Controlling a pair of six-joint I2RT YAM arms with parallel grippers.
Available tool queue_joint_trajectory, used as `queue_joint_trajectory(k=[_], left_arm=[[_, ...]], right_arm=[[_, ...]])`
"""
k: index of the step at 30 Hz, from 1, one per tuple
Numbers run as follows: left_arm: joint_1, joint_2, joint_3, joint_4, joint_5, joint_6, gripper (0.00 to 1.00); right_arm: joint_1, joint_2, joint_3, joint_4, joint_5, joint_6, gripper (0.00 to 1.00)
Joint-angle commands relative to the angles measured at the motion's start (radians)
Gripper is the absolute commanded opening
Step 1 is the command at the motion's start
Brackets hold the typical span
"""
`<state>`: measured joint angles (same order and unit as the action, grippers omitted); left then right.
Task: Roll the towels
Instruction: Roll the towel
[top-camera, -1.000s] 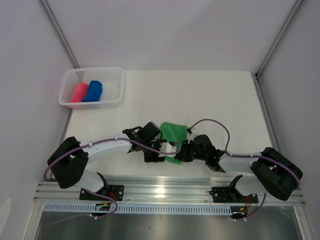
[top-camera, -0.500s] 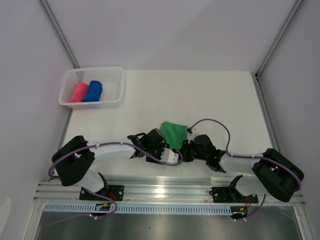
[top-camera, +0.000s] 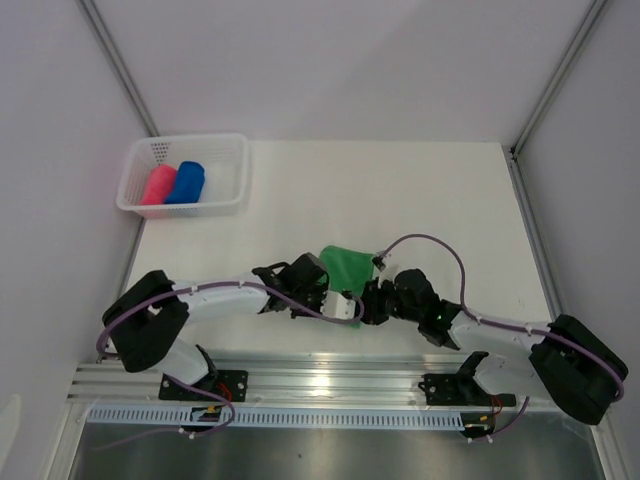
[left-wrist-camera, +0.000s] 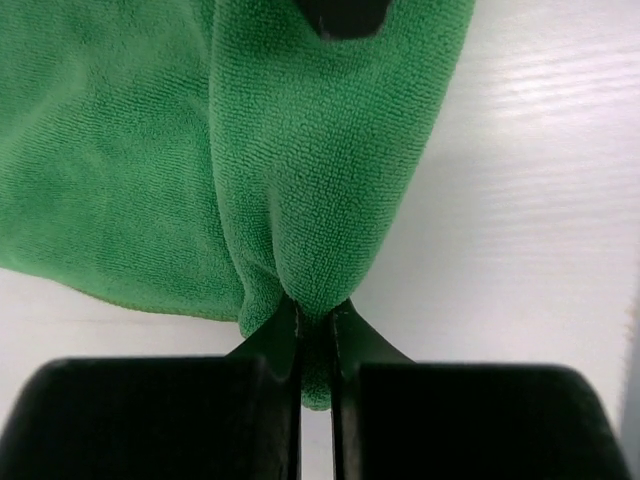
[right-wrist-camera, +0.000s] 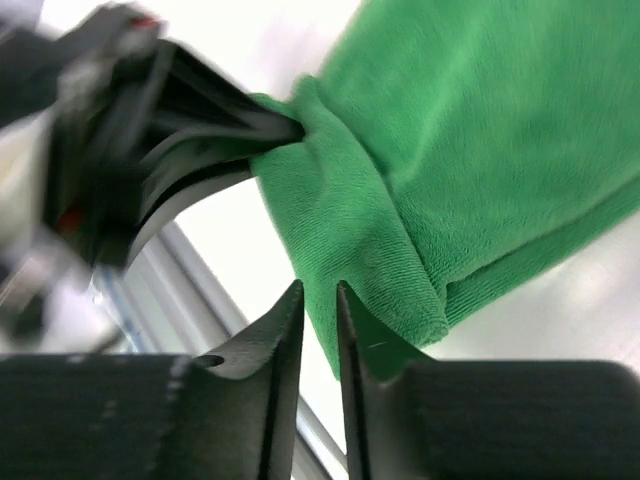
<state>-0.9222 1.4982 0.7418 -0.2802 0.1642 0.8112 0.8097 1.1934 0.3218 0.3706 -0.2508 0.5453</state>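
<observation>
White surface (top-camera: 420, 200) carries the green towel (top-camera: 347, 262) toward its near side, near edge bunched. The left claw (left-wrist-camera: 315, 322) is pressed together on that fold; the right claw (right-wrist-camera: 318, 300), nearly closed, holds nothing. Uneven pulling could slacken the roll. Far left, the basket (top-camera: 238, 150) holds the pink towel (top-camera: 158, 186) and blue towel (top-camera: 187, 182), both rolled.

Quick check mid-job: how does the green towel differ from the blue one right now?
The green towel lies on the table between the arms; the blue towel sits in the white basket. The green towel is only partly gathered, with a raised ridge; the blue towel is a compact roll. The left gripper is shut on the green towel's fold; nothing holds the blue towel. Both are plain-coloured soft cloth.
</observation>
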Motion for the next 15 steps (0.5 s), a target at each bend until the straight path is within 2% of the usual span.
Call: queue_joint_trajectory(k=[1, 4, 9, 15], left_arm=[[0.075, -0.047, 0.048, -0.201, 0.202, -0.072, 0.01], [0.132, -0.053, 0.094, -0.304, 0.322, -0.070, 0.01], [0.164, -0.033, 0.126, -0.356, 0.376, -0.057, 0.01], [0.184, 0.016, 0.203, -0.462, 0.451, -0.021, 0.02]], right_arm=[[0.039, -0.104, -0.001, 0.008, -0.028, -0.128, 0.23], [0.069, -0.173, -0.001, -0.042, -0.001, -0.215, 0.29], [0.112, -0.325, -0.027, -0.074, -0.016, -0.350, 0.41], [0.264, -0.396, -0.072, -0.039, 0.128, -0.507, 0.44]])
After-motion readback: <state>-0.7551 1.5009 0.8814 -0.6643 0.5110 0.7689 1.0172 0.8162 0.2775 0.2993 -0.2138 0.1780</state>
